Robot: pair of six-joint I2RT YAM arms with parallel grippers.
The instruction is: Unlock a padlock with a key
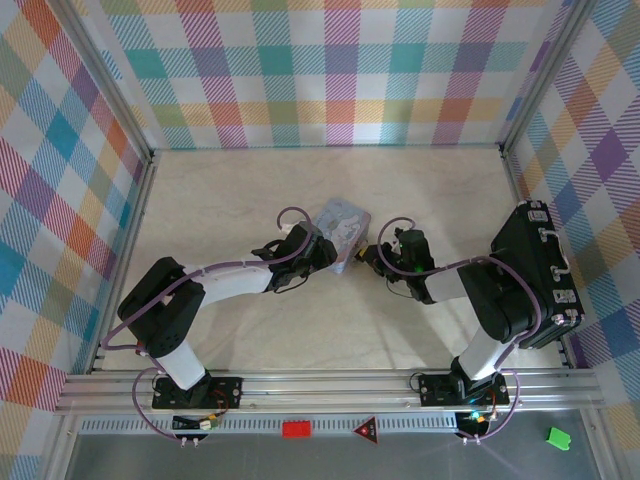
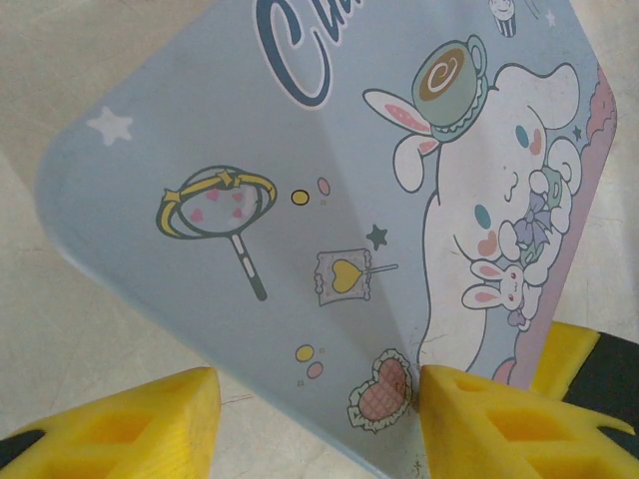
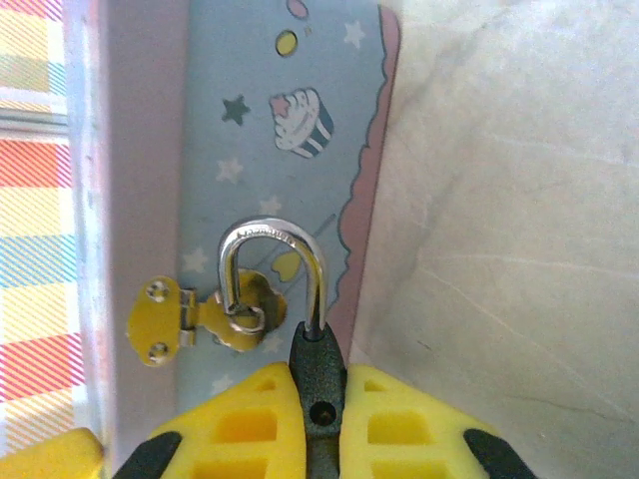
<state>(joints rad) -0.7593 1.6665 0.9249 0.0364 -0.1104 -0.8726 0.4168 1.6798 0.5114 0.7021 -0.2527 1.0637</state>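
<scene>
A pale blue cartoon-printed tin [image 1: 345,225] sits tilted at mid-table. My left gripper [image 1: 322,250] holds its left corner. In the left wrist view the tin [image 2: 300,200] lies between the yellow fingers [image 2: 479,419], and the left gripper [image 2: 318,389] is closed across that corner. The padlock [image 3: 318,359] hangs on the tin's yellow hasp [image 3: 165,319]. Its silvery shackle [image 3: 272,235] passes through the hasp ring. My right gripper [image 3: 318,379] is shut on the padlock's black body, and shows in the top view [image 1: 372,256] at the tin's right side. The key is out of view.
A black hard case [image 1: 535,275] stands at the right edge, close behind my right arm. Plaid walls [image 1: 340,70] close the table on three sides. A metal rail [image 1: 330,385] runs along the near edge.
</scene>
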